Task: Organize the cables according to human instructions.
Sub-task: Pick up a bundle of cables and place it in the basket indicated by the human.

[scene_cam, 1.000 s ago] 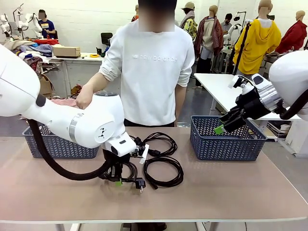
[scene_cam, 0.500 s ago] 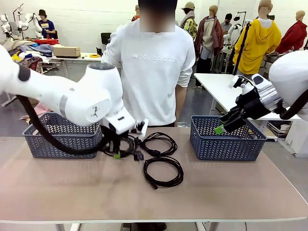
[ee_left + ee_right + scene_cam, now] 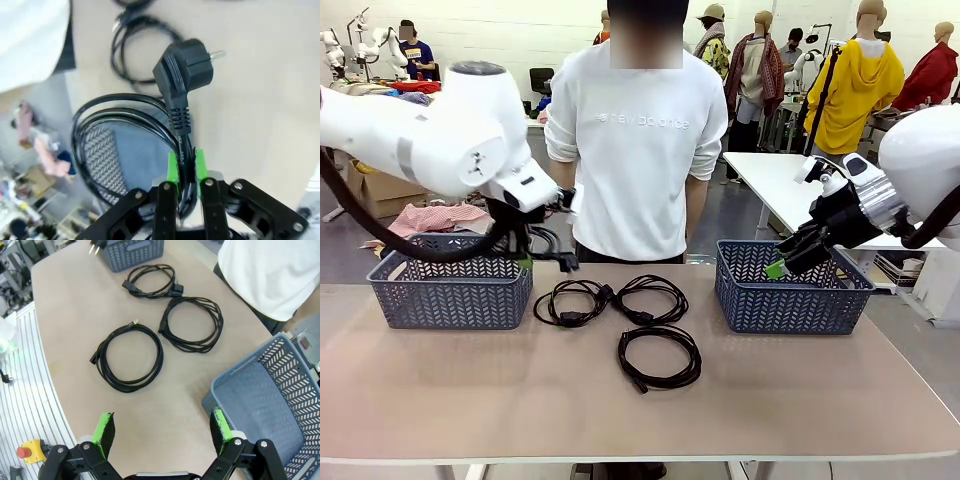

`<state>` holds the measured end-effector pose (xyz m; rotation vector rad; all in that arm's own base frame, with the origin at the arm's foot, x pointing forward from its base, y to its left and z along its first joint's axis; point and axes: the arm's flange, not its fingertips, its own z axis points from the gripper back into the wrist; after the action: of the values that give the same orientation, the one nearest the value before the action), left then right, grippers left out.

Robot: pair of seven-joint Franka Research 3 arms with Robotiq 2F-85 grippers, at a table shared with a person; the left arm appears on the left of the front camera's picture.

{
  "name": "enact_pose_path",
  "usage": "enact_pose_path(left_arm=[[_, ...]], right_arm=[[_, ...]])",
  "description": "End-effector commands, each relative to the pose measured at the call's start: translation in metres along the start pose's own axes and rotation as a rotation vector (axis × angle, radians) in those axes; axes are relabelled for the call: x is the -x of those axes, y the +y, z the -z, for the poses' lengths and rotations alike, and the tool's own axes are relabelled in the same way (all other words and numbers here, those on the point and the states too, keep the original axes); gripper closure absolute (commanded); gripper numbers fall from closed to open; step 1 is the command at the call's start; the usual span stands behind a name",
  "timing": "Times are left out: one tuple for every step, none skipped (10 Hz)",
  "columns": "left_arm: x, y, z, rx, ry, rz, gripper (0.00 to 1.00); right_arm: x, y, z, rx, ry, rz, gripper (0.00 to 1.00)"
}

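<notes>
While aloft over a basket, left gripper tight on one cable; right gripper spread; three cables on tan table

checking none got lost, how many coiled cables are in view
4. One cable hangs from the left gripper above the left basket. Three lie on the table: two side by side toward the person, one nearer the robot.

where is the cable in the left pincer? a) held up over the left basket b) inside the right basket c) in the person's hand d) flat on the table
a: the left pincer is shut on a coiled cable, in the air over the left basket.
</notes>
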<state>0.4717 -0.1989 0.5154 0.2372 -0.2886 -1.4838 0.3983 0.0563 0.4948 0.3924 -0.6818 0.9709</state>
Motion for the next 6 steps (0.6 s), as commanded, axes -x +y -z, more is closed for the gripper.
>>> enact_pose_path(left_arm=[[0.023, 0.017, -0.009, -0.033, 0.032, -0.048, 1.0], [0.037, 0.025, -0.011, -0.041, 0.027, -0.075, 1.0], [0.048, 0.03, -0.009, -0.036, 0.019, -0.092, 1.0], [0.059, 0.036, -0.008, -0.031, 0.003, -0.112, 1.0], [0.068, 0.04, -0.006, -0.019, -0.018, -0.145, 1.0], [0.055, 0.033, -0.006, -0.031, 0.023, -0.108, 1.0]], right_arm=[[-0.001, -0.003, 0.002, -0.012, -0.031, -0.011, 0.0], [-0.001, -0.003, 0.002, -0.012, -0.031, -0.011, 0.0], [-0.001, -0.003, 0.002, -0.012, -0.031, -0.011, 0.0], [-0.001, -0.003, 0.002, -0.012, -0.031, -0.011, 0.0], [-0.001, -0.003, 0.002, -0.012, -0.031, -0.011, 0.0], [-0.001, -0.003, 0.002, -0.012, -0.031, -0.011, 0.0]])
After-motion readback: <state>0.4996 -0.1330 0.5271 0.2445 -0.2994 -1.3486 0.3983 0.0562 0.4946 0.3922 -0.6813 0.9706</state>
